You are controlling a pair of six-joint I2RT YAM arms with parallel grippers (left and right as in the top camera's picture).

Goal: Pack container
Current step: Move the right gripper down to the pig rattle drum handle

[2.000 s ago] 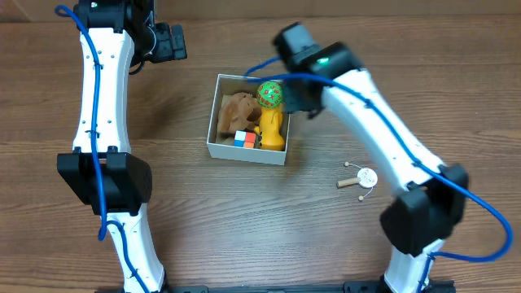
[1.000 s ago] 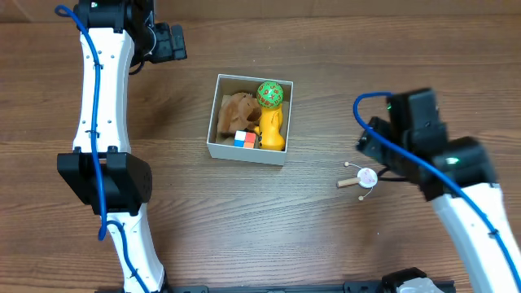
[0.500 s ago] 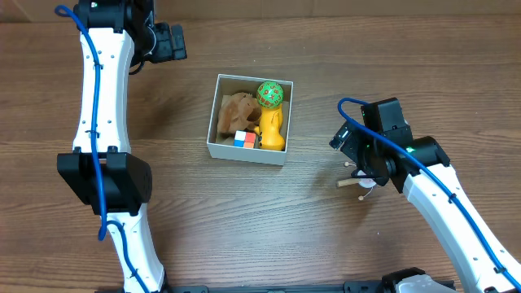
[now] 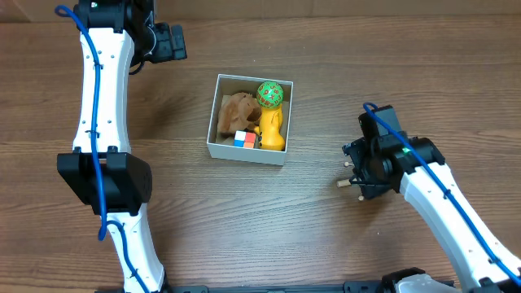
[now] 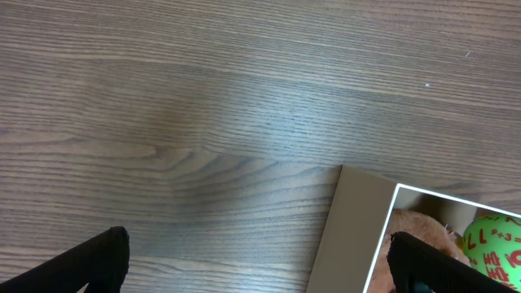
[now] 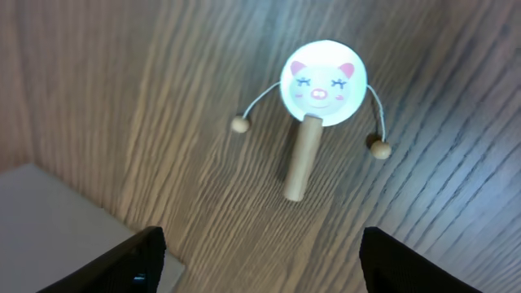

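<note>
The container [image 4: 215, 122] is a square white-walled box at mid table. It holds a brown plush toy [image 4: 237, 108], a green ball [image 4: 270, 94], a yellow toy [image 4: 274, 132] and a red, white and blue cube [image 4: 244, 139]. A pig-faced rattle drum [image 6: 323, 83] with a wooden handle lies on the table right of the box. My right gripper [image 4: 359, 172] hovers over it, open and empty, fingers [image 6: 273, 268] apart. Overhead only the handle tip [image 4: 343, 184] and the two beads show. My left gripper [image 4: 168, 42] is open and empty, up left of the box; its view shows the box wall [image 5: 358, 228].
Bare wooden table lies all round the box. A corner of the box [image 6: 49, 212] shows at the lower left of the right wrist view. The left arm [image 4: 102, 98] stretches along the left side of the table.
My right arm has left the box, swung to the right and come down over the rattle drum. The left arm and the box contents have not moved.
</note>
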